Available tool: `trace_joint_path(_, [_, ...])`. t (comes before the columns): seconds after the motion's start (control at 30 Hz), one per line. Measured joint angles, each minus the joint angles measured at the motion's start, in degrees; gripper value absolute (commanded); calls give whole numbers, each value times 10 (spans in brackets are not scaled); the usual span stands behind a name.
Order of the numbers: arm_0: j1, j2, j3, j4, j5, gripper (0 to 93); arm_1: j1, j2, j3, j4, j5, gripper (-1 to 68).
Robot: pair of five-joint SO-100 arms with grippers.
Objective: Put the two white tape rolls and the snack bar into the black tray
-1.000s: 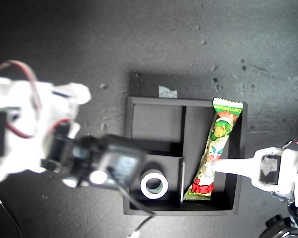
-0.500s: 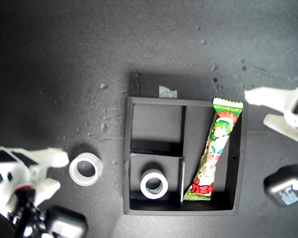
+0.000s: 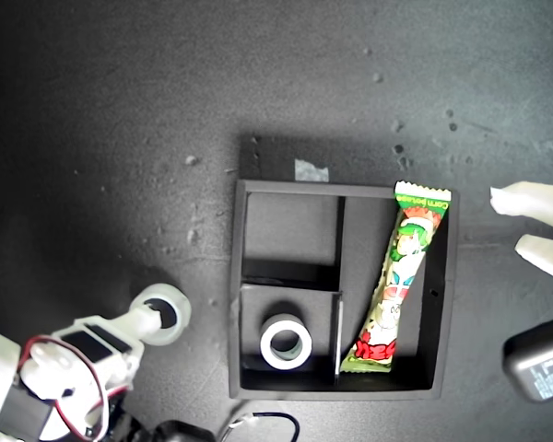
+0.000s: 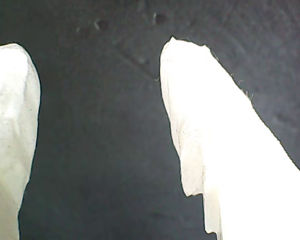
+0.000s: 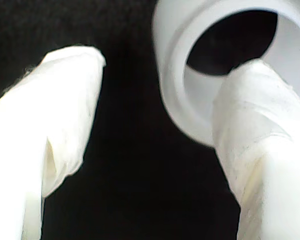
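My second gripper (image 5: 155, 120) stands spread at the loose tape roll (image 3: 159, 314) on the table, low in the exterior view's left, well apart from the black tray (image 3: 237, 276); the second wrist view shows one finger (image 5: 255, 125) reaching into the roll's open centre and the other finger (image 5: 55, 130) outside, clear of the wall on that side, so nothing is pinched yet. My first gripper (image 3: 532, 224) hangs spread over bare table beyond the tray's edge on the exterior view's right, holding nothing. Placement status: the other tape roll (image 3: 286, 341) lies in the tray's lower small compartment as the exterior view shows it, and the snack bar (image 3: 398, 279) lies in the long compartment, slightly aslant, its upper crimped end resting over the tray wall. The upper small compartment is vacant, and I judge it the destination for the loose roll. Risks: a grip on one wall only may let the ring swing or slip when lifted; closing off-centre may push the roll along the table instead of seizing it. The tray's raised wall stands between roll and compartment, so a low carry would strike it. A torn tape scrap (image 3: 311, 170) sits just beyond the tray's far wall, and a cable (image 3: 263, 420) lies near its lower edge in the exterior view; neither blocks the route.
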Motion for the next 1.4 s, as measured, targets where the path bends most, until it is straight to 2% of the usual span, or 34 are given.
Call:
trace_joint_path(0.3, [0, -70, -14, -10, -12, 167, -10, 0, 7, 0, 4, 146])
trace_joint_path(0.37, [0, -91, -14, -9, -28, 131, -8, 0, 7, 0, 8, 145])
trace_joint_path(0.47, [-3, -118, -15, -4, -47, 22, -8, 0, 6, 9, 21, 141])
trace_joint_path(0.63, [-29, -120, -32, 28, -50, 0, 4, 3, -1, 83, 68, 136])
trace_joint_path(0.83, [-68, -93, -162, 178, 44, 0, 2, 79, 96, 97, 137, 90])
trace_joint_path(0.9, [-92, -80, -215, 221, 86, 0, 3, 134, 159, 91, 166, 30])
trace_joint_path(0.97, [-126, -77, -282, 265, 130, 0, 1, 211, 237, 69, 193, 3])
trace_joint_path(1.1, [-173, -101, -433, 333, 221, 0, -11, 359, 404, 30, 230, -3])
trace_joint_path(1.23, [-214, -214, -639, 396, 295, 0, -13, 486, 555, -7, 233, -4])
trace_joint_path(1.4, [-245, -352, -847, 408, 338, 0, -17, 600, 710, -72, 233, -4])
